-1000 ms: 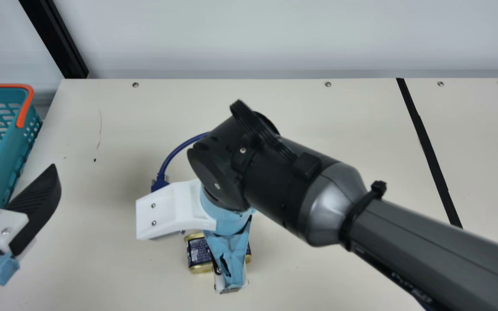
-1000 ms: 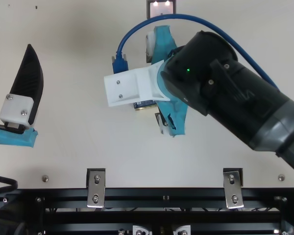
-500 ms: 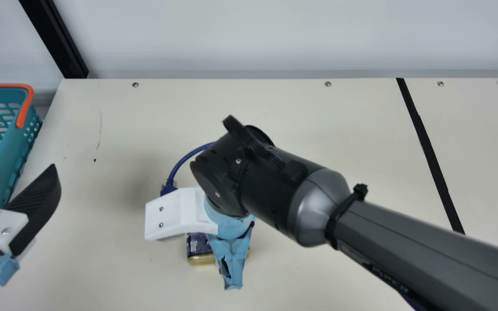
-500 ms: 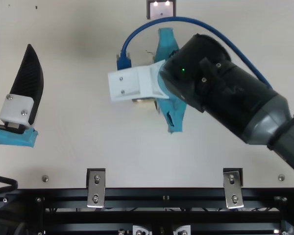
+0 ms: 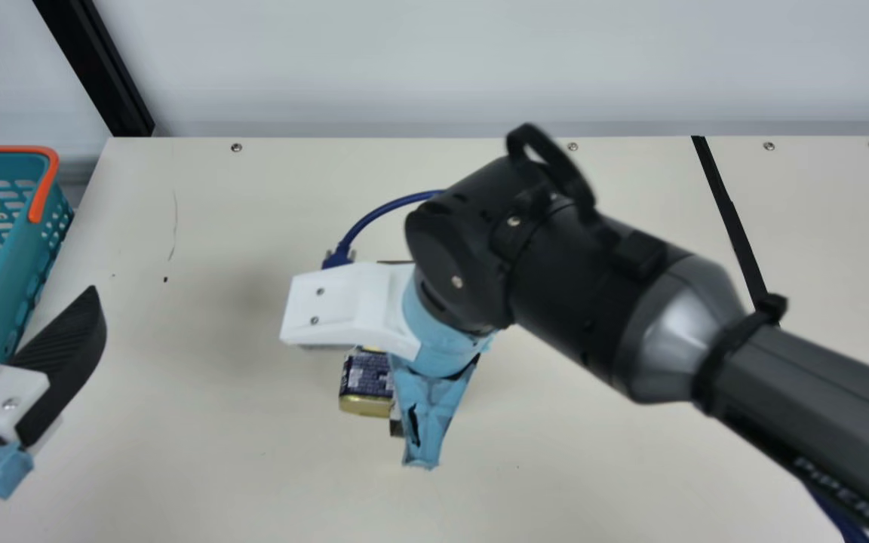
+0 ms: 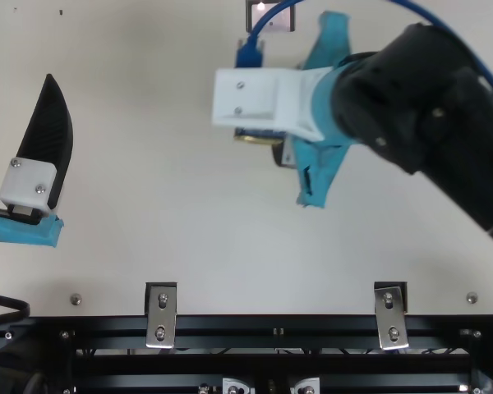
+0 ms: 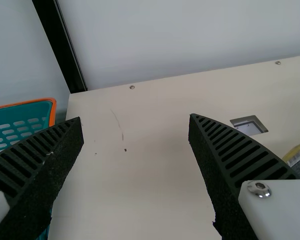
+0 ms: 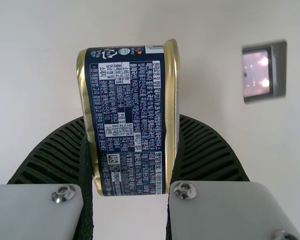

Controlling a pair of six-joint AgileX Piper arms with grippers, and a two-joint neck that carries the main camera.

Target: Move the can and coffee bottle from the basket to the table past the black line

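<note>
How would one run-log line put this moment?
right gripper: closed on can; left gripper: open, empty, near basket; can: short of black line

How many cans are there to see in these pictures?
1. The dark blue can is between the jaws of the right gripper, over the table. Part of the basket is cut off, so others may be hidden inside.

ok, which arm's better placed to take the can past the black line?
Right, I'd say: the right claw grips the can and is nearer the black line. The left claw is open, over by the basket.
</note>
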